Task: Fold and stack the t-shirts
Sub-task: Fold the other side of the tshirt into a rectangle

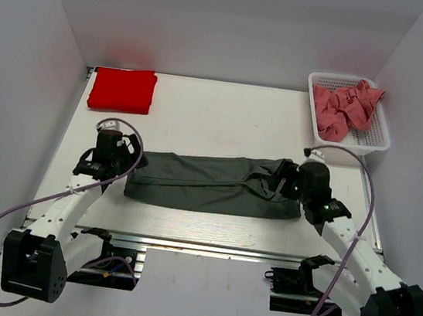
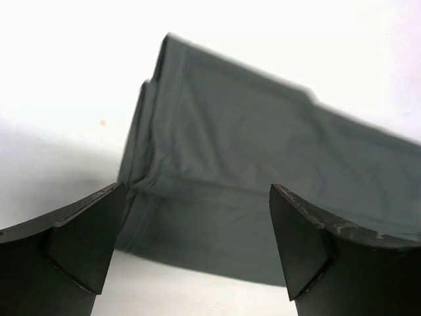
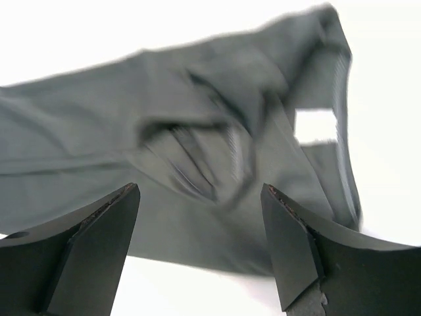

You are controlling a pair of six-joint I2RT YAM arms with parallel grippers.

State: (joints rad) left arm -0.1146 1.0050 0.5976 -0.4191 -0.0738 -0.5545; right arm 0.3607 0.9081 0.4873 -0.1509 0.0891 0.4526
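A dark grey t-shirt (image 1: pixel 212 183) lies folded into a long band across the middle of the table. My left gripper (image 1: pixel 121 163) is open and empty at its left end, which shows in the left wrist view (image 2: pixel 263 178). My right gripper (image 1: pixel 284 185) is open and empty over the rumpled right end, which shows in the right wrist view (image 3: pixel 197 145). A bright red t-shirt (image 1: pixel 122 89) lies folded at the back left. Dusty pink t-shirts (image 1: pixel 345 107) lie crumpled in the basket.
The white mesh basket (image 1: pixel 381 141) stands at the back right corner. White walls enclose the table on three sides. The table's metal front edge (image 1: pixel 200 244) runs just before the arm bases.
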